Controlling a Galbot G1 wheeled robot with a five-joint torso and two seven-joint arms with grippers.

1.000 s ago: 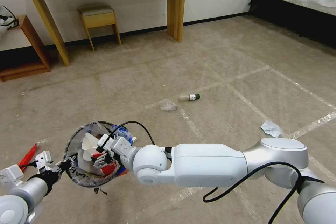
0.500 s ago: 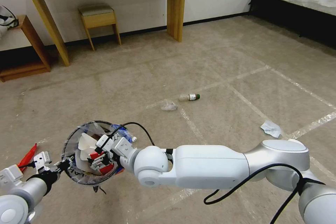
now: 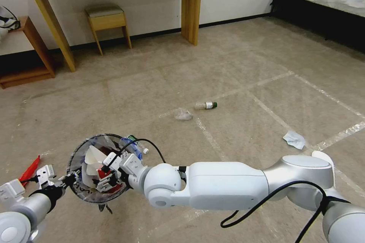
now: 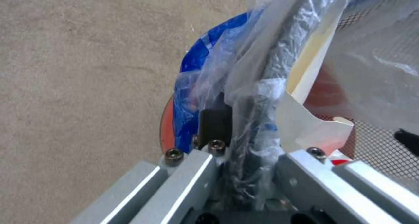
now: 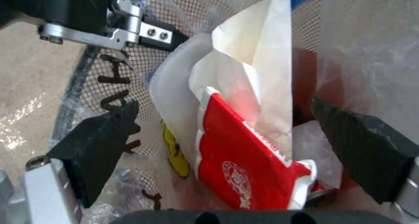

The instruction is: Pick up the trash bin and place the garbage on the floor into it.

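Trash bin [image 3: 81, 193]: held above the floor by its rim, low at the robot's left.
Left gripper [image 4: 238, 152]: clamped on rim and bag liner.
Right gripper [image 5: 227, 142]: inside the bin's mouth, jaws apart over a red wrapper [image 5: 244, 158].
Handling: probably light; slippery liner, so grip the stiff rim.
Bottle [image 3: 205, 105]: on the floor, well apart.

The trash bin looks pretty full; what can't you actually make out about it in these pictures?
- Head view: the right tool and arm cover much of the trash bin's contents.
- Right wrist view: the bin's bottom lies hidden under a red wrapper and white paper.
- Left wrist view: crinkled bag plastic veils the left tool's grip on the rim.
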